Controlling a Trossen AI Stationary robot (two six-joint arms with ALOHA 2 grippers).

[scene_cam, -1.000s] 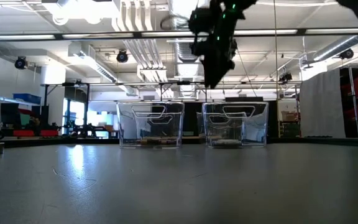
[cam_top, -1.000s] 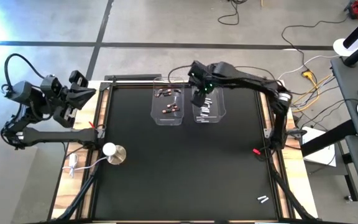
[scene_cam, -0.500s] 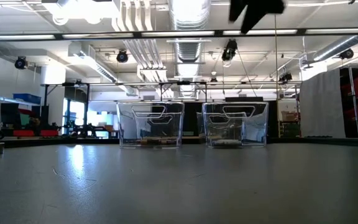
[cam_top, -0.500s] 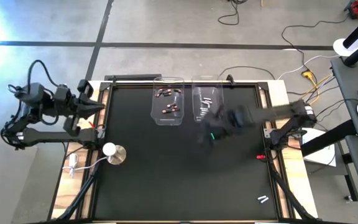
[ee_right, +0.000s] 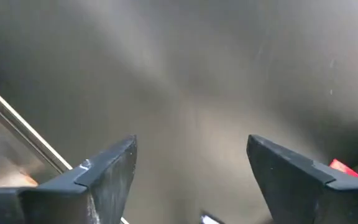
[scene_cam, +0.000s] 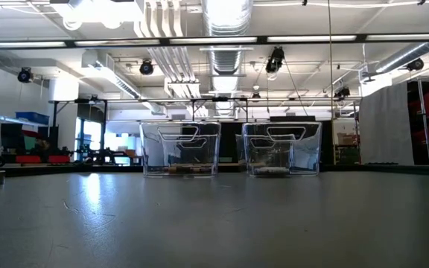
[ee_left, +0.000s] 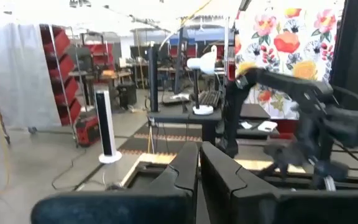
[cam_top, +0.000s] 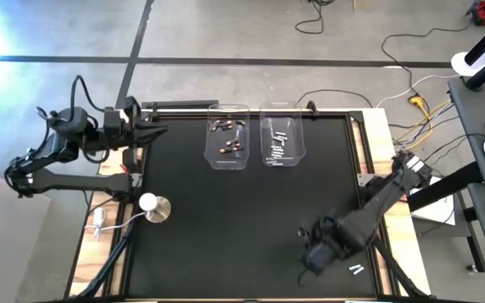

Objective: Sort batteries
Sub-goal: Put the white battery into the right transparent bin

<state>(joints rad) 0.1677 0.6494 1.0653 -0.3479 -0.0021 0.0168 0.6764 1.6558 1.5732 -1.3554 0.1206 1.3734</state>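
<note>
Clear glossy plastic bins, matt black table

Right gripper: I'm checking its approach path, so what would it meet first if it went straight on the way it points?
Probably the bare black tabletop, seen between the open right gripper. The silvery-white loose batteries lie beside it in the high view; depth is unclear.

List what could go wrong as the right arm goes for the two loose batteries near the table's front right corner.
1. The two silvery batteries lie side by side close to the table's edge; a nudge from the open right gripper may roll them off.
2. Lying that close together, both might be caught at once.
3. The clear bins are far across the table, so a loose grip risks a drop on the way.
</note>
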